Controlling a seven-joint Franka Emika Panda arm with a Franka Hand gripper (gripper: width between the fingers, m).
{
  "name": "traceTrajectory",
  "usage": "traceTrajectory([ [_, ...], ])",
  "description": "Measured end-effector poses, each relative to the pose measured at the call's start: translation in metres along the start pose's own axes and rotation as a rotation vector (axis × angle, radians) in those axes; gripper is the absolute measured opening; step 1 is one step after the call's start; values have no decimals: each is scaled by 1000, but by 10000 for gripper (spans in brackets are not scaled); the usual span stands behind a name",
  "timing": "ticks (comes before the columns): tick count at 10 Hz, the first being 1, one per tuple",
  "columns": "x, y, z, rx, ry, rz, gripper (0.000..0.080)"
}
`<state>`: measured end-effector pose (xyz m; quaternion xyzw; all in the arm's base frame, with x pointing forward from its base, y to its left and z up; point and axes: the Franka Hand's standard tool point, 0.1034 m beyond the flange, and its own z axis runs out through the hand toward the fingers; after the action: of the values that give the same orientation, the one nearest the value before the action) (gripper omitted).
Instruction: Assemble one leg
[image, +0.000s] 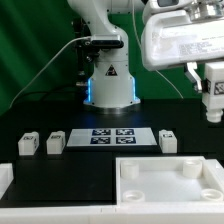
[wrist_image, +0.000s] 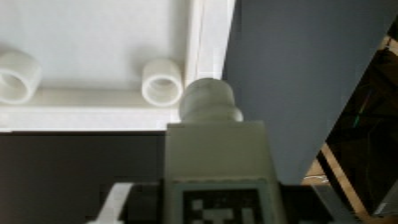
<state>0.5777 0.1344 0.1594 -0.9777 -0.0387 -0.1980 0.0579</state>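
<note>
Hand (image: 211, 88) pinches the leg (image: 212, 106) and holds it in the air at the exterior view's right, above the black surface (image: 40, 115). In the wrist view the leg's peg end shows against the raised rim of the tabletop (wrist_image: 107, 40), near a round socket (wrist_image: 164, 85). Spare legs (image: 55, 143) lie on the surface beside the marker board (image: 110, 136).

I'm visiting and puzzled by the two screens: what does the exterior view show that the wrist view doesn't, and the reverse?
Only the exterior view shows the robot's base, the marker board and three loose legs on the table. Only the wrist view shows the rounded tip of the held leg appearing close beside one of two round stubs in the tabletop. Both show that leg in the claw, and the white tabletop.
</note>
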Motion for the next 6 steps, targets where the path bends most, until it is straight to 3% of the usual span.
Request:
traceTrajectory([
  [1, 10, 4, 7, 3, 7, -17, 291],
  [6, 7, 4, 11, 5, 6, -19, 291],
])
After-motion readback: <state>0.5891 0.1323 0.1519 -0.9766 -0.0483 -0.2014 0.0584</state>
